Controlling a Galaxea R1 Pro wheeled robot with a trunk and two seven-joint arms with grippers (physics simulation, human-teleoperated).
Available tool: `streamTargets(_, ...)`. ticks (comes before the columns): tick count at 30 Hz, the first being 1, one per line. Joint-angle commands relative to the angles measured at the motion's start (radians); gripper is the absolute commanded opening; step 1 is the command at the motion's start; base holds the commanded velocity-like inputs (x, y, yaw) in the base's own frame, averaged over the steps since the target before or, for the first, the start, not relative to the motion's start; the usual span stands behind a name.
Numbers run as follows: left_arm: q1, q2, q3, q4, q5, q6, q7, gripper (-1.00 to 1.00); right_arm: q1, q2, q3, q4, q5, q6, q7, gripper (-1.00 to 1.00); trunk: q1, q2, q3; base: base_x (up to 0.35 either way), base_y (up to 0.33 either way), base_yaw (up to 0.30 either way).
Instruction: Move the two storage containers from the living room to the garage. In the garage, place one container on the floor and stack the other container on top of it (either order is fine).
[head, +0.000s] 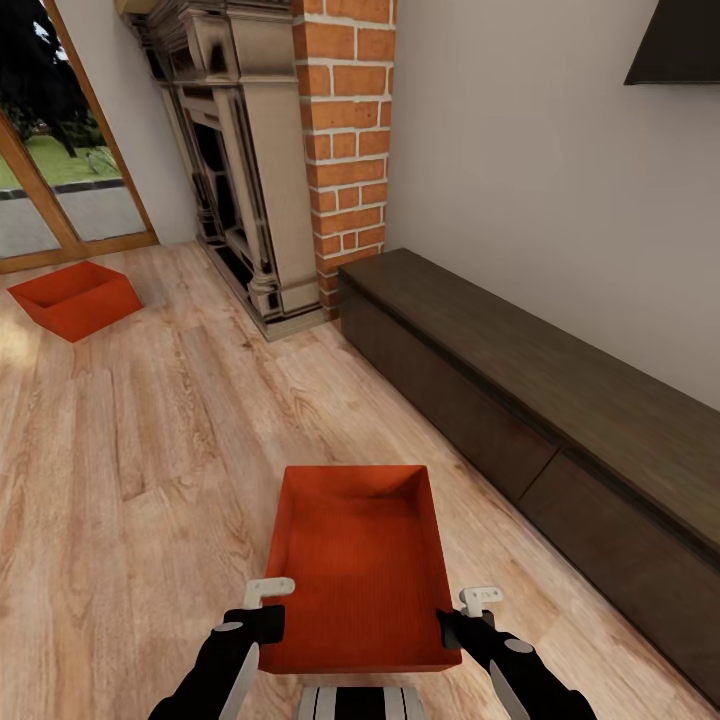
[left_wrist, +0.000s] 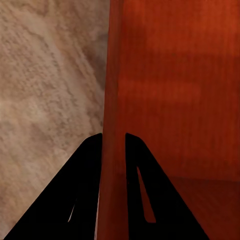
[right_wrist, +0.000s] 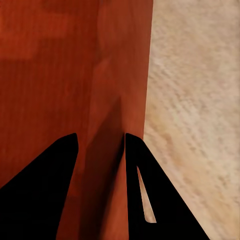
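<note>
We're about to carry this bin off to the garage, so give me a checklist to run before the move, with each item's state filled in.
1. Left pincer straddles the near container's side wall: ok.
2. Right pincer straddles the opposite wall: ok, though less tightly closed.
3. Container level between both arms: ok in the head view.
4. Container lifted off the wood floor: cannot tell.
5. Dark cabinet close on the right, not touching: ok.
6. Second container left near the fireplace: not ok, to be fetched.
</note>
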Motion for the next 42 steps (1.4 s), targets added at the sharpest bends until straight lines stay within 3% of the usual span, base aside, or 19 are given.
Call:
streamTargets(1,0.0,0.001,-0.002,-0.001,0.017,0.003,0.008,-1.0,0.0,0.0,0.008,-0.002,-0.012,0.005,0.005,-1.0,-0.001,0.0,0.003,0.0,0.0,0.0)
streamTargets(4,0.0,0.001,-0.002,-0.001,0.015,0.002,0.008,-1.0,0.0,0.0,0.008,-0.002,-0.012,0.005,0.005,-1.0,-0.002,0.001,0.015,0.0,0.0,0.0)
streamTargets(21,0.0,0.001,0.007,0.002,0.012,0.002,0.02,-1.0,0.0,0.001,0.013,-0.002,-0.007,0.005,0.007,-1.0,-0.067,0.12,0.069,0.0,0.0,0.002)
streamTargets(42,0.0,0.0,0.006,0.002,0.012,-0.001,0.018,-1.0,0.0,0.001,0.013,-0.002,-0.004,0.005,0.009,-1.0,-0.148,0.267,0.167,0.0,0.0,0.108)
